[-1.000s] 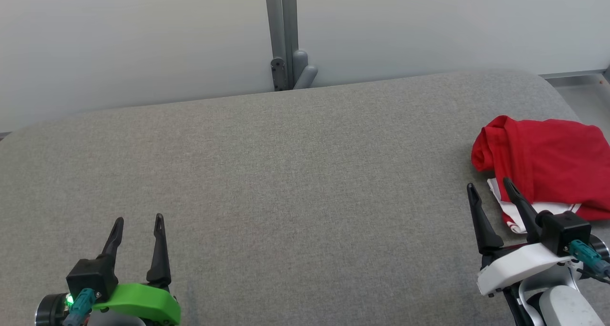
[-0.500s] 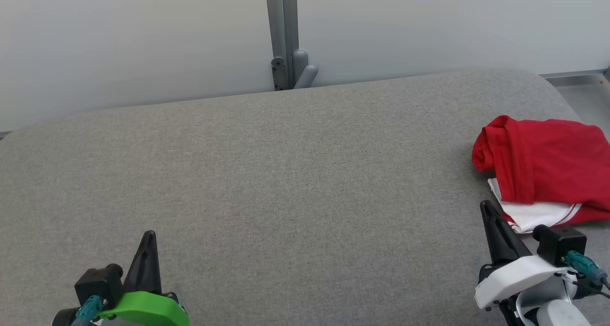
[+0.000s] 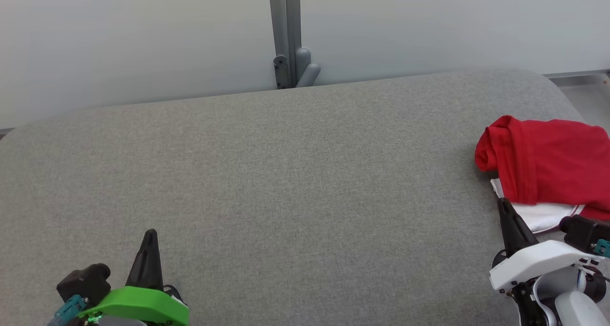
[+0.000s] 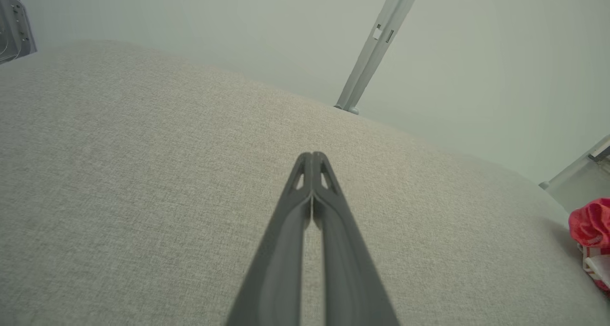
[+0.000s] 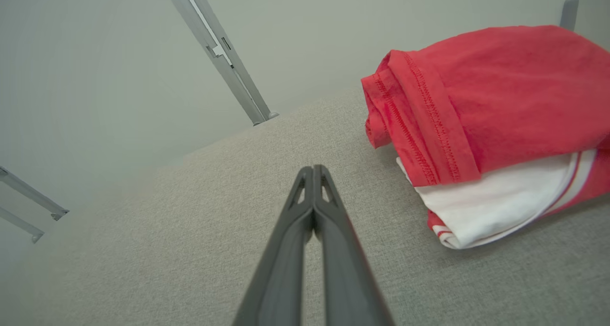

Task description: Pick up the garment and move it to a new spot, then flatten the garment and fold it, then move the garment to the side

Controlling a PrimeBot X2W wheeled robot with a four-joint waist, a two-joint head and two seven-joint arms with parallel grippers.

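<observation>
Your left jaws are pressed together tip to tip with nothing between them, and they hang over bare grey surface (image 3: 305, 173). Your right jaws are likewise closed flat on themselves and hold nothing. The garment (image 3: 548, 164) lies on the surface ahead of the right jaws and to their right, close beside the tips. In the right wrist view a strip of bare cloth separates them, so they look apart. It is a red bundle with a stitched hem rolled toward the jaws, and under it a white layer edged with thin red stripes sticks out on the near side. From your left jaws the garment sits far off to the right, well apart, and the left wrist view catches just its edge. Straight beyond both jaws the surface ends at a pale wall (image 3: 143, 40) with a grey upright post (image 3: 284, 30).
</observation>
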